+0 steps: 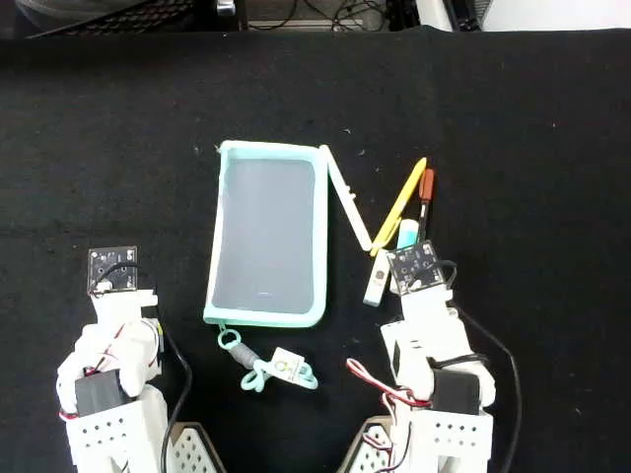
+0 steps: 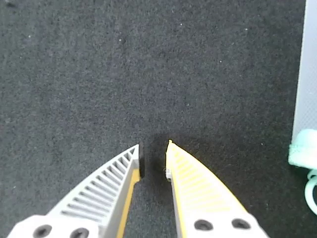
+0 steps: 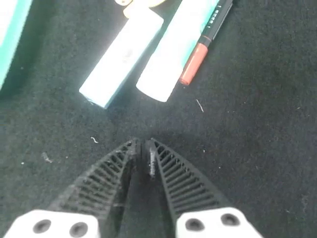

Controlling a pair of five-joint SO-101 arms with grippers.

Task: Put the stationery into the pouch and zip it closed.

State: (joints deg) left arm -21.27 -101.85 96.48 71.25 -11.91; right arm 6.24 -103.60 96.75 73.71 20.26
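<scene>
The pouch (image 1: 266, 236), mint-edged with a grey face, lies flat in the middle of the black table. Its zip cord and tag (image 1: 271, 367) trail from its near corner. To its right lie a white stick (image 1: 347, 197), a yellow pen (image 1: 399, 205), a red-and-black pen (image 1: 425, 197), a mint-and-white tube (image 1: 407, 235) and a white block (image 1: 376, 281). My right gripper (image 3: 142, 145) is shut and empty, just short of the white block (image 3: 121, 57) and the tube (image 3: 171, 49). My left gripper (image 2: 154, 147) rests over bare cloth, left of the pouch corner (image 2: 302, 148), shut but for a narrow slit.
Both arm bases stand at the near edge, the left arm (image 1: 113, 335) and the right arm (image 1: 434, 355). Black cloth covers the table all around the pouch. Cables and equipment lie beyond the far edge (image 1: 296, 15).
</scene>
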